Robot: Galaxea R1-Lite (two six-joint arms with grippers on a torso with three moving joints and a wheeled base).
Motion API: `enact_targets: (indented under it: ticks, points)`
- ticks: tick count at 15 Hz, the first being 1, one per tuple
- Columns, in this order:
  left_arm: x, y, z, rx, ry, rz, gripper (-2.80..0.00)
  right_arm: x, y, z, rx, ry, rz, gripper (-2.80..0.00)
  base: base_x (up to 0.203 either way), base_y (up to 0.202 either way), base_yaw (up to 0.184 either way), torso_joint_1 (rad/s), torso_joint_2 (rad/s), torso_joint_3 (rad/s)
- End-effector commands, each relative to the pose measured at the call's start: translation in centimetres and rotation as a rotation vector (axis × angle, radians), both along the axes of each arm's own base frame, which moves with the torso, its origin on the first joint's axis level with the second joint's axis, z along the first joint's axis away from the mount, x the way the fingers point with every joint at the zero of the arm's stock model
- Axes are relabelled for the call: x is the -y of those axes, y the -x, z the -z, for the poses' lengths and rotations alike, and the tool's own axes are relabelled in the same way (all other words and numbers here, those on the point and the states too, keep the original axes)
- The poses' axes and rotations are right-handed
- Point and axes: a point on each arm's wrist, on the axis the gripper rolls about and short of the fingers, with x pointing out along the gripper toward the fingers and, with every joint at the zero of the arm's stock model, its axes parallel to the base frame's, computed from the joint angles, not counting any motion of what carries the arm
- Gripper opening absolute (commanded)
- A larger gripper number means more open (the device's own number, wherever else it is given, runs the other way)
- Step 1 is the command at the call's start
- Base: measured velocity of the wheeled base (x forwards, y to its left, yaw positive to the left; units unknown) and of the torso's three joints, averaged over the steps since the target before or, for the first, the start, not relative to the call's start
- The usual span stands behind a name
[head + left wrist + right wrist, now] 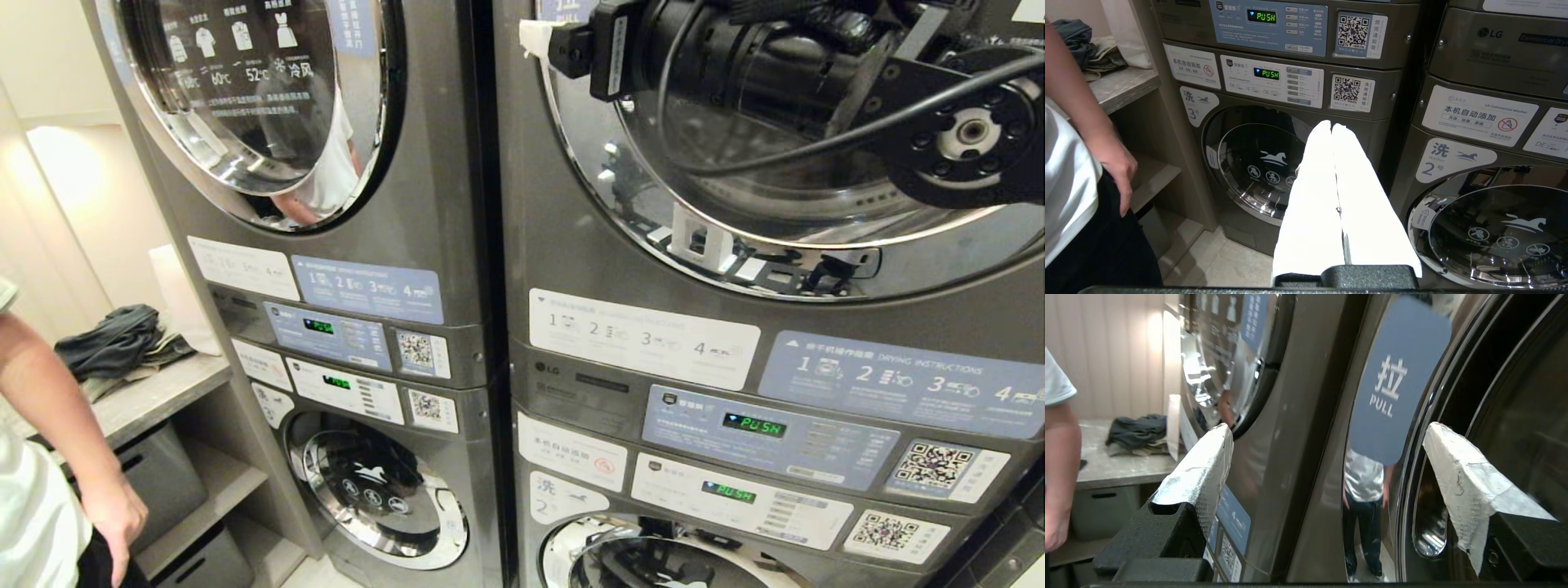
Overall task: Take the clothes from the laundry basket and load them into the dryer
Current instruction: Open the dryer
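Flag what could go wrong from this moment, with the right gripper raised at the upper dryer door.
1. The right gripper, open and empty, faces the chrome rim by the PULL label of the closed dryer door. The curved, shiny rim may give its taped fingers little purchase.
2. A person stands beside the left-hand machines; a swinging door or arm might come close.
3. The laundry basket is in no view, though clothes lie on the counter at left.
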Motion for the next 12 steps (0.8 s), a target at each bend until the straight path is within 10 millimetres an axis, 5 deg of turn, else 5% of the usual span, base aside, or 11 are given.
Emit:
enact_targets:
  ticks: [1, 12]
  points:
    - [0.0, 0.0, 0.0, 0.000, 0.000, 0.000, -2.80, -0.4, -0.6, 0.7, -0.016, 0.003, 0.030, 0.00, 0.000, 0.000, 0.000, 0.000, 0.00, 0.000]
    - [0.0, 0.0, 0.0, 0.000, 0.000, 0.000, -2.80, -1.2, -2.1, 2.2, -0.034, 0.002, 0.078, 0.00, 0.000, 0.000, 0.000, 0.000, 0.00, 0.000]
